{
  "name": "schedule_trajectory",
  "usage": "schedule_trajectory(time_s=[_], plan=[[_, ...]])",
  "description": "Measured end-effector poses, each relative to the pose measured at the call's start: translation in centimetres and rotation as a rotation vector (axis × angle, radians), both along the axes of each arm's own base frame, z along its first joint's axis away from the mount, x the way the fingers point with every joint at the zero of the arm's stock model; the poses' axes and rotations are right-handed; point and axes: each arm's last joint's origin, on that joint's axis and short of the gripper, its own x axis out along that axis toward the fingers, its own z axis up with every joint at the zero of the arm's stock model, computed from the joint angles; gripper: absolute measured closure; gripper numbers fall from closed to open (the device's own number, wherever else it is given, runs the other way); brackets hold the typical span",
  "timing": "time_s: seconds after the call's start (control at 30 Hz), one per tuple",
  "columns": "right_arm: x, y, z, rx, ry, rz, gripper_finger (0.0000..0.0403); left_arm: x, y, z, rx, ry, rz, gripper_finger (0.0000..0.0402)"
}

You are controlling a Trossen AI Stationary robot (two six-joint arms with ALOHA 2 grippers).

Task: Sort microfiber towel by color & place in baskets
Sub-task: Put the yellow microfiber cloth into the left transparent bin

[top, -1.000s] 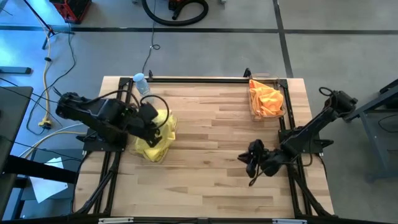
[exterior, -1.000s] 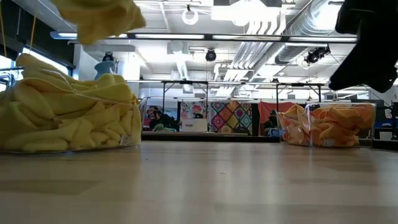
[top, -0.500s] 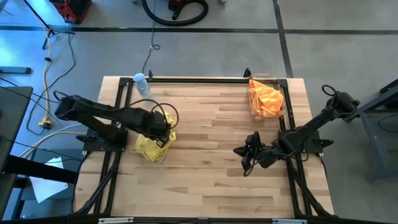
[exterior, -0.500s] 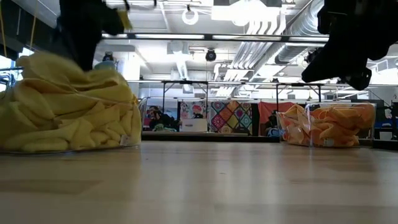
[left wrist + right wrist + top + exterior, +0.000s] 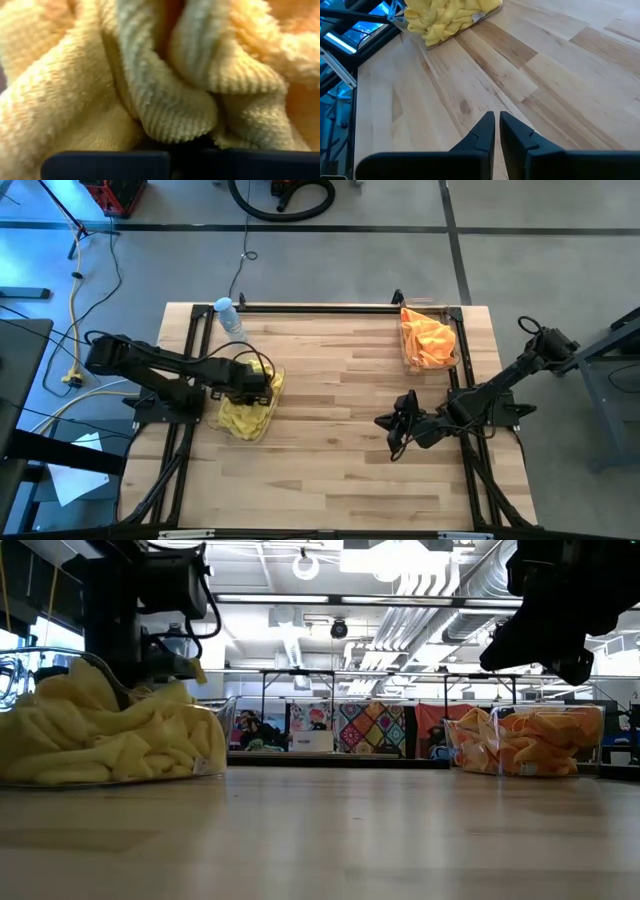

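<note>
Wooden slat table (image 5: pixel 330 440), black frame rails at edges; grey floor around, cables beyond bottle (image 5: pixel 227 314) at table's far left corner. Room behind: ceiling ducts, patterned quilts. Left gripper (image 5: pixel 262 383) pressed into basket (image 5: pixel 243 428) of yellow towels (image 5: pixel 110 740), fingers together, yellow cloth bunched against them. Right gripper (image 5: pixel 496 125) above bare table, right of centre, fingers nearly together, holding nothing. Orange towels (image 5: pixel 428 335) in basket (image 5: pixel 405 363) at far right corner.

Bright yellow towels (image 5: pixel 243 415) fill one clear basket (image 5: pixel 212 762); orange towels (image 5: pixel 428 337) fill the other. The surface (image 5: pixel 340 390) is pale striped wood. The bottle (image 5: pixel 227 315) has a blue cap.
</note>
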Motion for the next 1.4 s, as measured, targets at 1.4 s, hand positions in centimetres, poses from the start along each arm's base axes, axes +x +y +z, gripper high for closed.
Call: schedule_trajectory(time_s=[1.4], plan=[[-0.1,0.6,-0.1,0.088,0.068,0.175,0.0380,-1.0,-3.4,0.7,0.081,0.063,0.089,0.0401]])
